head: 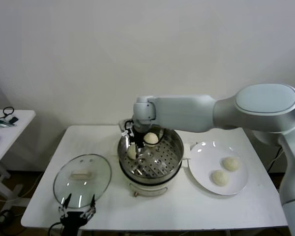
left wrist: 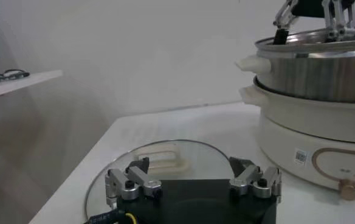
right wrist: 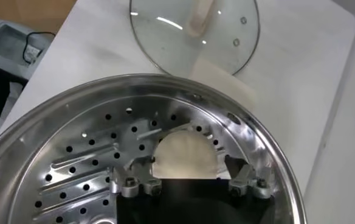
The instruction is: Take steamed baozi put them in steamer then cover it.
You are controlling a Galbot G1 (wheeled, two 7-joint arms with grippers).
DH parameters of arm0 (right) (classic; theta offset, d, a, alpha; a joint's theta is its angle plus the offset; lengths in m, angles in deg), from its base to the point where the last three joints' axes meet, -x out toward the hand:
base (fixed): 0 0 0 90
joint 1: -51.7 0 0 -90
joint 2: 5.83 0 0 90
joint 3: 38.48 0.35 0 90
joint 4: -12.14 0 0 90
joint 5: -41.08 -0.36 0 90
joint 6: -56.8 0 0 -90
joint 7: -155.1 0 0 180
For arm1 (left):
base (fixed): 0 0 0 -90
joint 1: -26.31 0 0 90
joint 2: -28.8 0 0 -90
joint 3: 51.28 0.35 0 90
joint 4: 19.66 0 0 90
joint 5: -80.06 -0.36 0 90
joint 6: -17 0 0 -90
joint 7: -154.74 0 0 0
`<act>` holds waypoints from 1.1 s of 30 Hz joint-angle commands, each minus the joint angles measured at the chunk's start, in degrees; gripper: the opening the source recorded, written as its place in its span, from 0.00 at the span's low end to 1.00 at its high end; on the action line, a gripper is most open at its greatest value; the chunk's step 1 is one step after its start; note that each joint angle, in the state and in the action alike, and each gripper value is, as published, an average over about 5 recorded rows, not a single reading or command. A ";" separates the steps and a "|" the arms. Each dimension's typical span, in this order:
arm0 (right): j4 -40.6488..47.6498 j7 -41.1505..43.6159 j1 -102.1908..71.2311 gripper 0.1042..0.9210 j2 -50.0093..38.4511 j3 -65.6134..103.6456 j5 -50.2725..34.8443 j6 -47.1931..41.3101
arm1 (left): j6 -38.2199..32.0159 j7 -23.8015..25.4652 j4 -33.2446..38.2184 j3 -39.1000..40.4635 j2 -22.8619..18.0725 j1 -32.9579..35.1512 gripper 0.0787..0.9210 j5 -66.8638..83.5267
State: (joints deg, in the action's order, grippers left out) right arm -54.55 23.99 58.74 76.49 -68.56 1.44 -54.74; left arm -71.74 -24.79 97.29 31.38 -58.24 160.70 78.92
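Nearest to me, at the front table edge and left of the steamer (head: pixel 151 156), my left gripper (head: pixel 77 207) waits with its fingers spread wide and nothing between them. I judge it is parked there on purpose, because the cover (head: pixel 82 174) lies flat on the table just behind it, handle up, ready to be lifted when the buns are all inside. In the left wrist view the same gripper (left wrist: pixel 193 180) stands at the near rim of the cover (left wrist: pixel 165 159), not touching it as far as I can see.

Further back is the steamer itself, a steel basket on the white pot base. Two baozi are already inside: one (head: pixel 151 138) at the back part and one (head: pixel 132 151) against the left wall. My right gripper (head: pixel 135 139) reaches down into the basket from the right, over this second bun. In the right wrist view its fingers are apart with the bun (right wrist: pixel 185 153) between them; whether the tips are touching the dough I cannot tell, they may be just letting it go.

Right of the steamer stands the white plate (head: pixel 199 172), which holds the two remaining baozi (head: pixel 220 177) (head: pixel 231 163). So I estimate half of the loading is done.
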 commanded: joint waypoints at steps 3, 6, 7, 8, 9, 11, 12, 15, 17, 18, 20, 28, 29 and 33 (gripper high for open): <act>-11.37 5.51 14.63 0.88 -14.44 -3.01 -3.71 3.95 | -0.03 -0.11 0.00 0.12 0.03 0.08 0.88 -0.26; -16.93 8.01 19.79 0.88 -23.04 -6.84 -4.54 5.40 | -0.02 -0.13 0.04 0.15 0.04 0.12 0.88 -0.42; -18.76 8.81 21.39 0.88 -26.16 -8.30 -4.19 5.93 | -0.03 -0.12 0.05 0.16 0.06 0.12 0.88 -0.47; -20.16 9.36 22.41 0.88 -28.74 -9.52 -3.43 6.31 | -0.03 -0.11 0.08 0.16 0.08 0.12 0.88 -0.50; -21.64 9.91 23.41 0.88 -31.90 -11.07 -2.00 6.81 | -0.03 -0.11 0.12 0.16 0.09 0.12 0.88 -0.53; -23.29 10.43 24.18 0.88 -36.79 -13.67 1.13 7.47 | -0.03 -0.08 0.21 0.16 0.11 0.09 0.88 -0.54; -23.74 10.50 24.15 0.88 -39.28 -14.99 3.28 7.80 | -0.02 -0.07 0.25 0.16 0.12 0.06 0.88 -0.56; -23.94 10.30 22.09 0.88 -45.29 -17.56 9.26 8.46 | 0.00 -0.01 0.28 0.16 0.09 -0.05 0.88 -0.67; -23.26 9.78 18.34 0.88 -48.17 -16.78 12.91 8.40 | 0.05 0.00 0.33 0.15 0.03 -0.13 0.88 -0.72; -22.74 9.47 15.92 0.88 -49.50 -15.60 14.72 8.22 | 0.08 0.00 0.37 0.14 -0.01 -0.16 0.88 -0.74; -21.55 8.82 10.50 0.88 -51.66 -12.10 17.83 7.63 | 0.14 0.02 0.48 0.11 -0.12 -0.21 0.88 -0.75; -16.17 6.94 -13.12 0.88 -55.18 6.79 26.56 5.69 | 0.22 0.06 0.66 -0.31 -0.42 0.05 0.88 -0.86; -15.29 6.76 -15.34 0.88 -54.98 8.76 27.29 5.53 | 0.22 0.06 0.64 -0.35 -0.48 0.09 0.88 -0.90; -12.23 6.04 -21.85 0.88 -53.61 14.40 28.85 4.99 | 0.25 0.05 0.60 -0.32 -0.76 0.24 0.88 -1.16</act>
State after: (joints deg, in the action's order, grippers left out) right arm -71.36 31.07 59.13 29.68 -70.49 19.87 -49.09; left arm -71.52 -24.75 97.98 31.08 -59.05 160.97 77.74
